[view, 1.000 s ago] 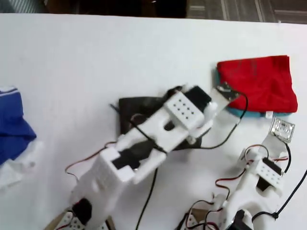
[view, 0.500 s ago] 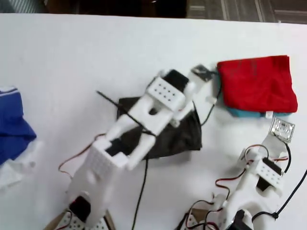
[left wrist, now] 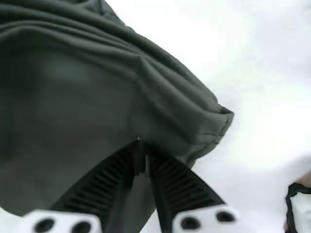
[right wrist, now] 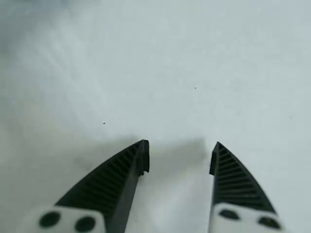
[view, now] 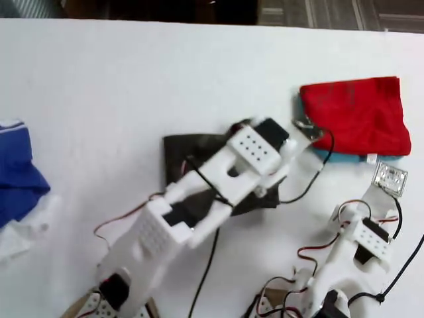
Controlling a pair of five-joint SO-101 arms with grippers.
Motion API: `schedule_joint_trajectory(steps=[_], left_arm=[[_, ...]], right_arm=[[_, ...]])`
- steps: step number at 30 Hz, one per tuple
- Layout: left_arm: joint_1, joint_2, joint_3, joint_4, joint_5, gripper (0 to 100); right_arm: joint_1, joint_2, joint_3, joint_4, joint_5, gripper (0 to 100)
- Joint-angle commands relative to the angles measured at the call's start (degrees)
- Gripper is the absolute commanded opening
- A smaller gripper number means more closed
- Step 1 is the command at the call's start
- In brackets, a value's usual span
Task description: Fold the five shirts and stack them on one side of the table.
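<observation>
A dark grey shirt lies crumpled at the middle of the table, with my left arm stretched over it. In the left wrist view my left gripper is shut over the dark shirt near its edge. A folded red shirt rests on a teal shirt at the right side. At the left edge a blue shirt lies over a white shirt. My right gripper stands open above bare table, holding nothing.
My right arm sits folded back at the front right, its wires trailing beside it. The white table stretches bare across the back, with a dark floor beyond its far edge.
The left arm swung to the left half a second ago and has come back right, toward the red stack, over the dark shirt. The right arm has not moved.
</observation>
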Motion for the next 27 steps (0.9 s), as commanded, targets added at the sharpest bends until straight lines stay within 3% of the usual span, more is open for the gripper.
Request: schedule_joint_trajectory(steps=[1, 10, 18, 27], left_arm=[[-0.8, -3.3, -2.2, 0.7, -0.4, 3], [5.1, -0.7, -0.5, -4.1, 1.5, 3], [2.8, 4.8, -1.0, -4.8, 1.6, 3], [1.5, -5.5, -9.5, 1.2, 1.1, 3]], right_arm=[[0.3, -1.9, -1.0, -0.8, -0.4, 21.1], [-0.5, -1.9, -1.0, -0.9, -0.4, 21.1], [-0.5, -1.9, -1.0, -0.9, -0.4, 21.1], [-0.5, -1.9, -1.0, -0.9, -0.4, 21.1]])
